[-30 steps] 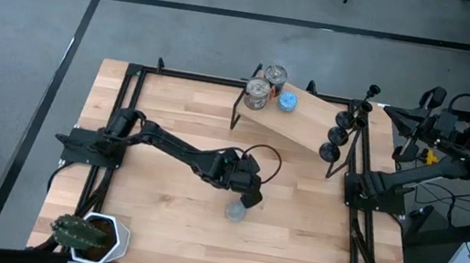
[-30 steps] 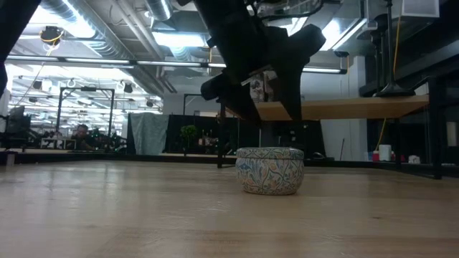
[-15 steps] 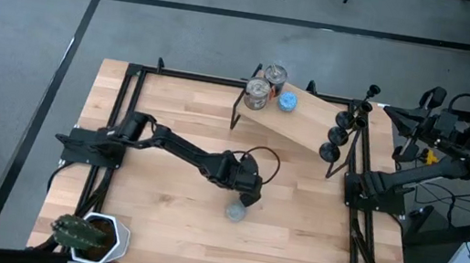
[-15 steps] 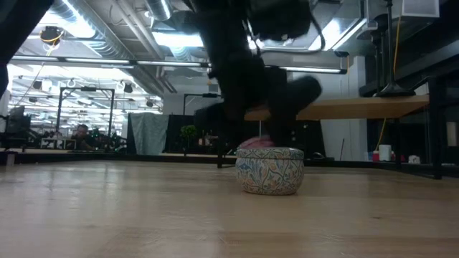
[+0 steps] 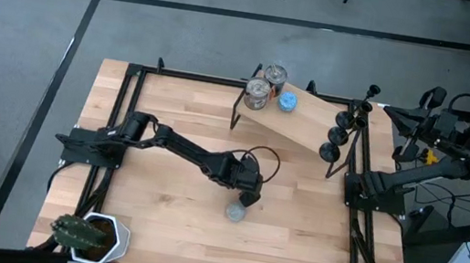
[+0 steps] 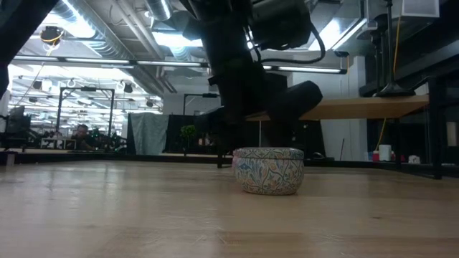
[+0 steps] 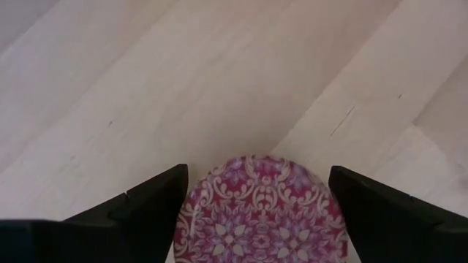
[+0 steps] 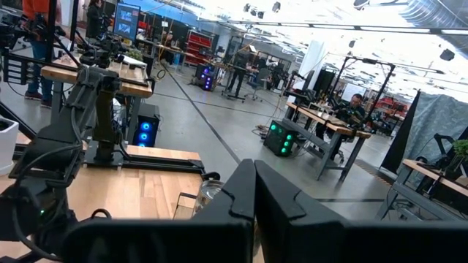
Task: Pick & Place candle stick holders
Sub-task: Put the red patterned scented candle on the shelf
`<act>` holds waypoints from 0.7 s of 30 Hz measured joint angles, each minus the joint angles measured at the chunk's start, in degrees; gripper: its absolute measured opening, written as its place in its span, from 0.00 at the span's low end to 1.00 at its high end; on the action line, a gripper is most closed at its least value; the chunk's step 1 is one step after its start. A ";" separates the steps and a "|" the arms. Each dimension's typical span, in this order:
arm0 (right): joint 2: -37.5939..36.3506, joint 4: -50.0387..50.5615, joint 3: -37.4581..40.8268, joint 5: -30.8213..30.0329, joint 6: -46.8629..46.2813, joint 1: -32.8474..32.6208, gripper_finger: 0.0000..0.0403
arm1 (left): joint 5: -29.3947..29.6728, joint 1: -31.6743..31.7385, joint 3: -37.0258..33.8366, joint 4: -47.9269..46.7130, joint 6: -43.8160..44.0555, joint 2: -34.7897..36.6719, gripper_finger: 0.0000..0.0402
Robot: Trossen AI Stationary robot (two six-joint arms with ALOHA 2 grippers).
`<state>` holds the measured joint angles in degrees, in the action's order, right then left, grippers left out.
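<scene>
Three black candle stick holders [image 5: 344, 131] stand untouched in a row at the right end of a raised wooden shelf [image 5: 305, 121] at the far side of the desk [image 5: 173, 114], none of them yet lifted; by the look of it the pick-and-place job has not begun on them, and all three are left to move. Instead the left gripper [image 5: 249, 197] is stretched to the middle of the desk, just beside a small round tin [image 6: 270, 170] with a floral-patterned side. Its wrist camera shows the two dark fingers [image 7: 150, 204] spread wide, flanking a round red-and-pink patterned lid [image 7: 259, 210] on the pale wood without closing on it; whether they touch it cannot be told. The right gripper [image 8: 254, 197] is parked off the desk's right edge, its fingers pressed together and empty.

The holders are slim, each a flat round base, a thin stem and a small cup top. Two shiny metal cans [image 5: 265, 84] and a small blue disc [image 5: 288, 101] sit at the shelf's other end. The desk is light butcher-block timber inside a black metal frame; a potted cactus [image 5: 87, 233] in a white pot occupies the near left corner
</scene>
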<state>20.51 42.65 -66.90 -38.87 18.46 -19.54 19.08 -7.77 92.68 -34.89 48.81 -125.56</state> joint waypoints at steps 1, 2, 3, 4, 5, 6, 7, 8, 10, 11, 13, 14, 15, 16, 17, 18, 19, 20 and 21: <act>-0.01 0.00 -0.01 0.00 0.01 0.00 0.01 | -0.71 0.02 0.00 -0.37 -0.07 0.00 0.81; 0.00 0.00 0.00 0.00 0.00 0.00 0.01 | -1.64 0.04 0.00 -0.88 -0.56 0.00 0.80; 0.00 0.00 -0.01 0.00 0.01 0.01 0.01 | -2.36 0.04 0.00 -1.22 -1.26 0.00 0.79; 0.00 -0.01 -0.01 0.00 0.01 -0.01 0.01 | -2.72 0.06 0.00 -1.51 -2.17 0.00 0.78; -0.02 0.00 0.00 0.00 0.00 0.01 0.01 | -2.91 0.11 0.00 -1.86 -2.90 0.02 0.77; 0.00 0.00 0.00 0.00 0.00 -0.01 0.01 | -3.08 0.11 0.03 -2.10 -3.74 0.04 0.76; 0.00 -0.01 0.00 0.00 0.00 -0.01 0.01 | -3.25 0.11 0.04 -2.30 -4.32 0.07 0.76; 0.00 0.00 0.00 0.00 0.00 0.01 0.01 | -3.46 0.11 0.04 -2.39 -4.80 0.09 0.75; -0.01 0.00 0.00 0.01 0.00 0.00 0.01 | -3.88 0.11 0.04 -2.43 -5.10 0.11 0.75; -0.02 0.00 0.00 0.00 0.01 -0.01 0.01 | -4.04 0.13 0.04 -2.43 -5.09 0.11 0.75; 0.00 0.00 -0.02 0.00 0.00 -0.01 0.01 | -4.18 0.13 0.07 -2.45 -5.09 0.11 0.76; 0.00 0.00 0.00 0.00 0.00 -0.01 0.01 | -4.18 0.13 0.06 -2.47 -5.09 0.11 0.76; 0.00 0.00 -0.01 0.00 0.00 0.00 0.01 | -4.18 0.13 0.04 -2.52 -5.09 0.11 0.76; 0.00 -0.01 0.00 0.00 0.00 0.00 0.01 | -4.16 0.13 0.04 -2.54 -5.09 0.13 0.77; -0.01 -0.01 -0.02 0.01 0.00 0.00 0.01 | -4.09 0.13 0.05 -2.54 -5.09 0.13 0.77; 0.00 -0.01 -0.01 0.00 0.01 -0.01 0.01 | -3.95 0.13 0.06 -2.54 -5.07 0.11 0.77; 0.00 0.00 -0.01 0.00 0.00 -0.01 0.01 | -3.71 0.13 0.06 -2.52 -5.07 0.13 0.77; 0.00 -0.01 0.00 0.00 0.02 0.00 0.01 | -3.35 0.11 0.04 -2.52 -5.07 0.11 0.77; 0.00 0.00 0.00 0.00 0.02 -0.01 0.01 | -2.86 0.08 0.04 -2.58 -5.07 0.12 0.77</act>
<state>20.51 42.65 -66.89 -38.87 18.48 -19.55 16.22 -7.69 92.73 -37.47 43.75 -125.44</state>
